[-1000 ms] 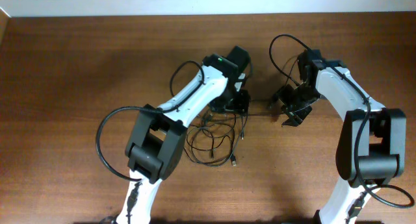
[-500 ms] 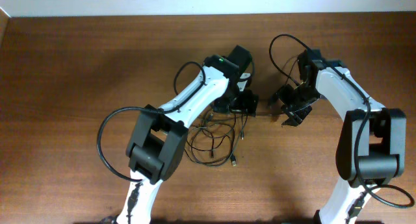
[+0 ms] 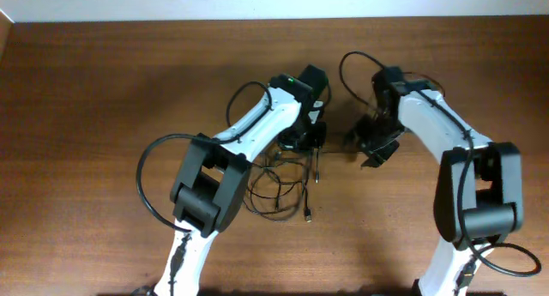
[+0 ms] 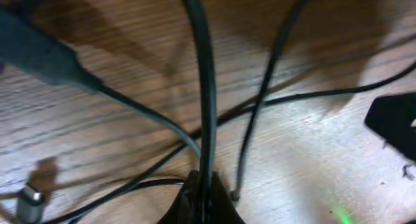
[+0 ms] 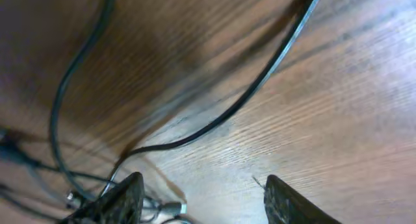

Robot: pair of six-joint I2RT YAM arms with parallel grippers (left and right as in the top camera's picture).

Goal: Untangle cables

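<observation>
Your left pincer (image 4: pixel 203 199) was clamped shut on one strand of the cables (image 3: pixel 281 190), which lay in loose loops on the bench (image 3: pixel 94 90). Your right pincer (image 5: pixel 203 197) stood open nearby.

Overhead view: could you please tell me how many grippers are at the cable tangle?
2. The left gripper sits at the upper edge of the cables, pinching one strand; the right gripper hovers open just to its right. None appears hidden.

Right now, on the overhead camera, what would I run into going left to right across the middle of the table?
cables lying in loose loops → left gripper, shut on one of them → right gripper, open and holding nothing
</observation>
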